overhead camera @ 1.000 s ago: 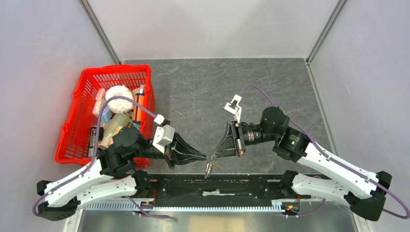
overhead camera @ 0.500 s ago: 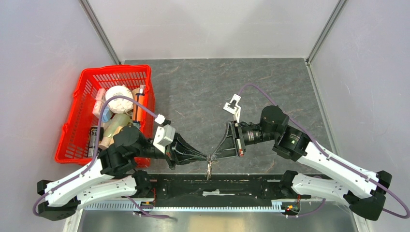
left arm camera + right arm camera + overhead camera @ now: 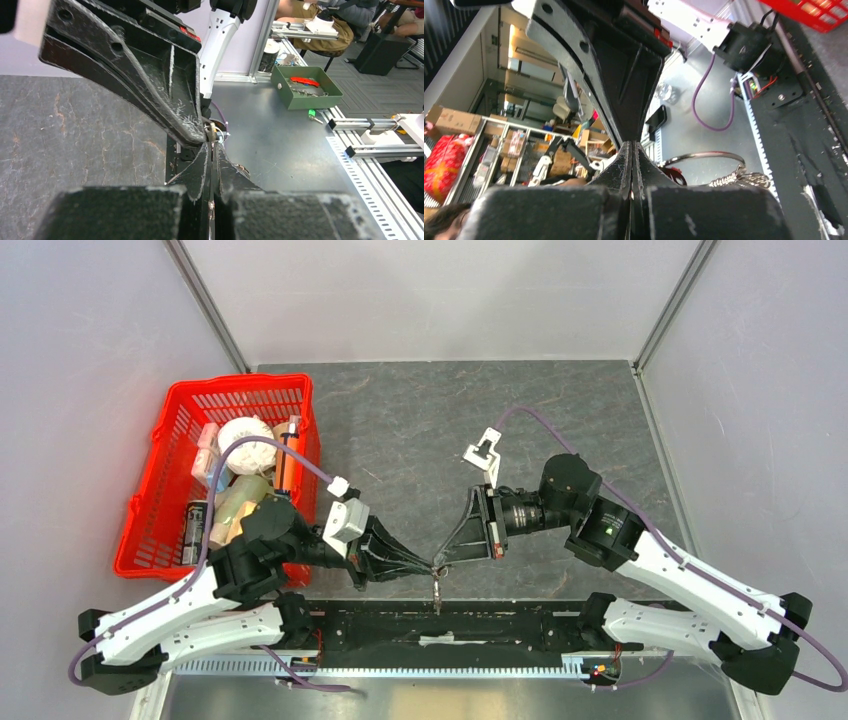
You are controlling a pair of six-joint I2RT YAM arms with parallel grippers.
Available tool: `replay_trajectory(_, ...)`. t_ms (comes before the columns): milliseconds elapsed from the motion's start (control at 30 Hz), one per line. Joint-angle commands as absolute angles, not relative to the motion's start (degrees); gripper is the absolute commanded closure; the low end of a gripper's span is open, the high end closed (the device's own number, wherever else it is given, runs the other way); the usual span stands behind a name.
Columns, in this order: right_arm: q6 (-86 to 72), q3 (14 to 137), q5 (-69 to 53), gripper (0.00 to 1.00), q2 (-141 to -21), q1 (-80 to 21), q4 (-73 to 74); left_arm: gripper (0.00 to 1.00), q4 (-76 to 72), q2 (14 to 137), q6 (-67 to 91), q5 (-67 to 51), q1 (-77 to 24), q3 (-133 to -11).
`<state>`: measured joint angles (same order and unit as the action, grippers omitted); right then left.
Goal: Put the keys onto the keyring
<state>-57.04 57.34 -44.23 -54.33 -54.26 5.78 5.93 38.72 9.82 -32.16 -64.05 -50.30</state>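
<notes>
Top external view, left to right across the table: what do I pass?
red basket → left gripper → right gripper. The two grippers meet tip to tip. The keys hang right at that meeting point, so they are left out of the order.

Thin silvery keyring (image 3: 704,155) beside bunched keys (image 3: 744,178)

L gripper (image 3: 427,567) & R gripper (image 3: 441,561) are met tip to tip at approx. the centre of the table's (image 3: 420,420) near edge, the L one on the left. The keys (image 3: 437,587) are hung just below that meeting pt and bunched at one end of the keyring (image 3: 704,157). A basket (image 3: 150,500) is set at the table's left edge, behind the L arm.
</notes>
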Motion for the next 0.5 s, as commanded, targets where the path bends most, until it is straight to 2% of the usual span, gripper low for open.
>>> replay_trajectory(0,-55.28,61.3,-40.46,1.0,-54.3,-54.4,3.69,0.98,5.1,40.09,8.25,-33.21,-64.11,-51.42)
replay_trajectory(467,-53.23,62.46,-38.97,1.0,-52.69,-54.4,8.75,0.98,6.06,39.83,8.03,-33.38,-64.15,-51.94)
